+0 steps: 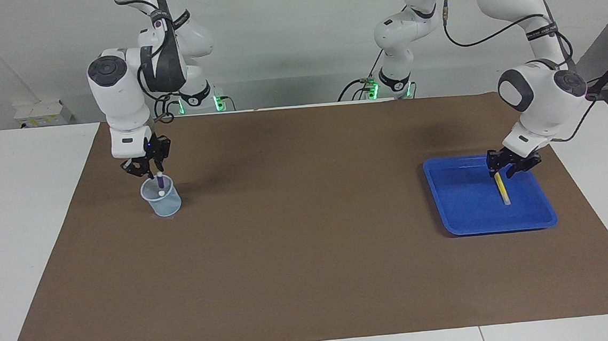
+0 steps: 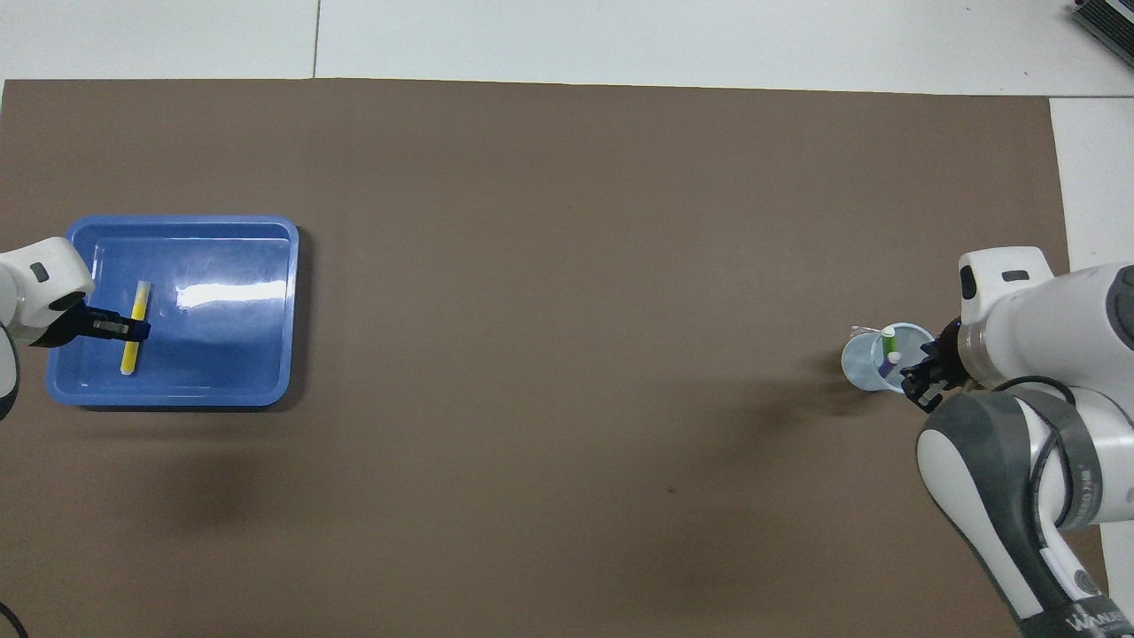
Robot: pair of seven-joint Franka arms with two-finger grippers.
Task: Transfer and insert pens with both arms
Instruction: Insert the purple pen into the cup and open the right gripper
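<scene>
A yellow pen (image 1: 504, 193) (image 2: 140, 299) lies in the blue tray (image 1: 456, 208) (image 2: 230, 354) toward the left arm's end of the table. My left gripper (image 1: 503, 172) (image 2: 137, 330) is open and low in the tray, its fingers over the pen near its middle. A clear cup (image 1: 166, 204) (image 2: 856, 365) stands toward the right arm's end. A purple pen (image 1: 160, 179) (image 2: 893, 357) and a green pen (image 2: 889, 338) stand in it. My right gripper (image 1: 148, 172) (image 2: 917, 383) hangs open just over the cup's rim, beside the purple pen's top.
A brown mat (image 1: 308, 234) covers most of the white table (image 1: 25, 238). The tray and the cup are the only things standing on it.
</scene>
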